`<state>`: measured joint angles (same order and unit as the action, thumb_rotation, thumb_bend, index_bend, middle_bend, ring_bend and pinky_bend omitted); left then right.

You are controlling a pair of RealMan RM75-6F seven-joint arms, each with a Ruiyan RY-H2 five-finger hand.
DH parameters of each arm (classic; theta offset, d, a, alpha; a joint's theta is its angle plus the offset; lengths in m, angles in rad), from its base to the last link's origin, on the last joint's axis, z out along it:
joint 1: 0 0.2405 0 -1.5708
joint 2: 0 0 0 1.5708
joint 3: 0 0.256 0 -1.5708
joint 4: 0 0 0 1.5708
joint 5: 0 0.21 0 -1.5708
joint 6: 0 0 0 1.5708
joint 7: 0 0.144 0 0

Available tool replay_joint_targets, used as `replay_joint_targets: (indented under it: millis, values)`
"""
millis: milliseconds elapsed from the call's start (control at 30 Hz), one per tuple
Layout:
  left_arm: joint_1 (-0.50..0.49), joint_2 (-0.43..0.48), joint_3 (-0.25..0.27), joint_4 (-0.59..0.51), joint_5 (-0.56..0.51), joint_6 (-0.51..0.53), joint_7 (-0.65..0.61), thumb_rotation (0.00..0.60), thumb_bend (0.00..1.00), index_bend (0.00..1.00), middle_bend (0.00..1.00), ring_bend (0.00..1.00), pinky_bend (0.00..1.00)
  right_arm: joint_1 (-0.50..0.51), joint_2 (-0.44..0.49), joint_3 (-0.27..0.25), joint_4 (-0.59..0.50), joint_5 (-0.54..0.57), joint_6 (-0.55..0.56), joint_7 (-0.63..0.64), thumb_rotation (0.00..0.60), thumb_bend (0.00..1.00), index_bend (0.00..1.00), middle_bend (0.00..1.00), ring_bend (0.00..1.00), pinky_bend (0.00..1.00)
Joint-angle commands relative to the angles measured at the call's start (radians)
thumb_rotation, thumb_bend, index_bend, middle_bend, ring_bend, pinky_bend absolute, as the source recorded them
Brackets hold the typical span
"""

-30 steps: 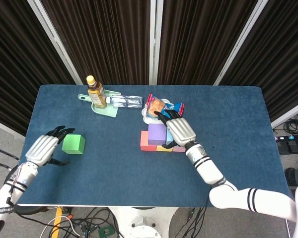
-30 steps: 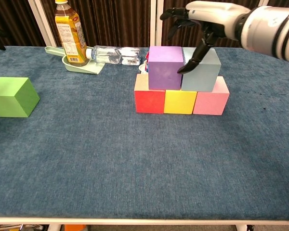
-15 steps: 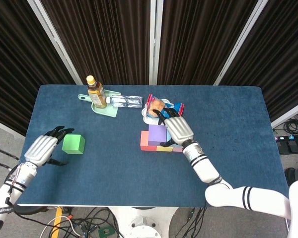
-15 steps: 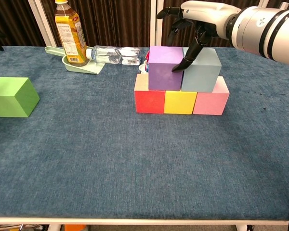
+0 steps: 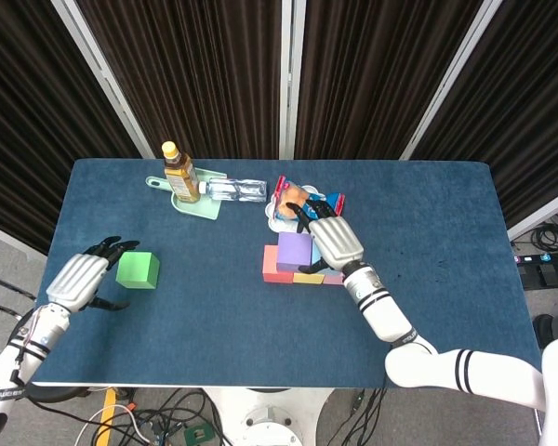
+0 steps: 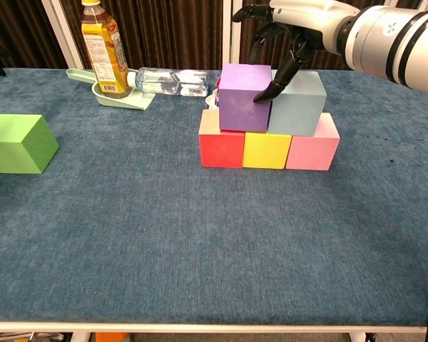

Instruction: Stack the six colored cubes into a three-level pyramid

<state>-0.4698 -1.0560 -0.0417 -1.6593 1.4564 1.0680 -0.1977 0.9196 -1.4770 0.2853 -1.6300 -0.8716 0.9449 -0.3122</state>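
Your right hand [image 6: 289,21] has crept left along the top of the stack over the last second: one dark fingertip that sat on the seam near the light blue cube [image 6: 299,102] now presses the upper right edge of the purple cube [image 6: 245,96], fingers spread and gripping nothing. The purple cube looks nudged slightly left and a touch skewed over the red cube [image 6: 222,146], yellow cube [image 6: 267,150] and pink cube [image 6: 314,148] in the centre of the chest view. So two levels stand, and you appear to be squaring the second row. Your left hand [image 5: 82,278] has not moved, open beside the green cube [image 6: 20,143] at the left edge of the desk [image 6: 200,242], which is the missing top.
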Motion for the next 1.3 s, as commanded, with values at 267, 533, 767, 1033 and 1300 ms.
replay_joint_targets:
  millis: [267, 533, 767, 1033, 1300]
  values:
    - [-0.004, -0.003, -0.002, -0.002, -0.002, -0.006, 0.007, 0.600, 0.00, 0.11, 0.15, 0.06, 0.21, -0.003, 0.012, -0.004, 0.001, -0.015, -0.008, 0.015, 0.600, 0.04, 0.00, 0.41, 0.00, 0.00]
    - [-0.004, -0.001, -0.003, -0.003, -0.003, -0.006, 0.010, 0.600, 0.00, 0.11, 0.15, 0.06, 0.21, -0.003, 0.017, -0.005, 0.024, -0.041, -0.044, 0.064, 0.600, 0.04, 0.00, 0.41, 0.00, 0.00]
    - [-0.003, -0.004, -0.003, -0.001, -0.002, -0.003, 0.010, 0.600, 0.00, 0.11, 0.15, 0.06, 0.21, -0.003, 0.017, -0.008, 0.043, -0.065, -0.058, 0.092, 0.600, 0.05, 0.00, 0.41, 0.00, 0.00]
    - [0.000, -0.005, 0.000, 0.006, 0.000, -0.002, 0.002, 0.600, 0.00, 0.11, 0.15, 0.06, 0.21, -0.003, 0.016, -0.012, 0.053, -0.078, -0.065, 0.105, 0.600, 0.05, 0.00, 0.41, 0.00, 0.00]
    - [-0.001, -0.008, 0.001, 0.008, 0.000, -0.004, 0.004, 0.600, 0.00, 0.11, 0.15, 0.06, 0.21, -0.004, 0.012, -0.016, 0.059, -0.075, -0.062, 0.103, 0.600, 0.05, 0.00, 0.41, 0.00, 0.00]
